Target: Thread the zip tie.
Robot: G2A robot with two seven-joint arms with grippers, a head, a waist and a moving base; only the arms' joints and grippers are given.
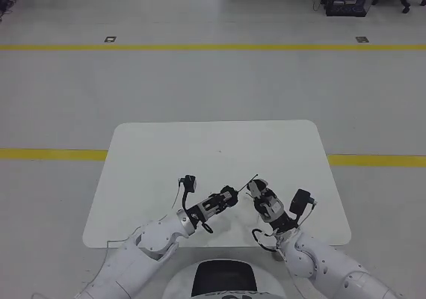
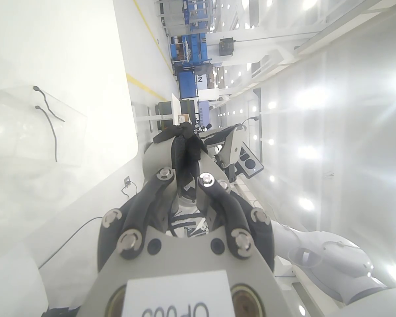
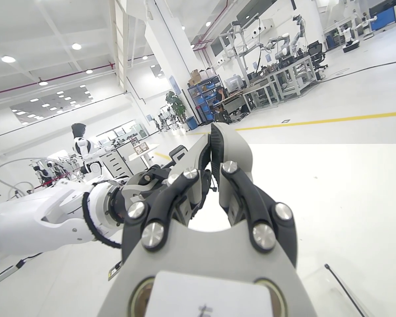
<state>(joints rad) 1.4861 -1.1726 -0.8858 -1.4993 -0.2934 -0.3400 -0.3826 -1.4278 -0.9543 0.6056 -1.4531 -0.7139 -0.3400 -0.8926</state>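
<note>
A thin black zip tie slants up between my two grippers near the front edge of the white table. My left gripper is shut at the strip's lower end. Its fingertips press together in the left wrist view. My right gripper is shut a finger's width away, tip to tip with the left. In the right wrist view its pads are closed, and the left gripper shows just behind them. Where the strip sits between the pads is hidden.
Two spare zip ties lie on a clear plastic sheet on the table beside the left arm. One of them also shows in the right wrist view. The far half of the table is bare.
</note>
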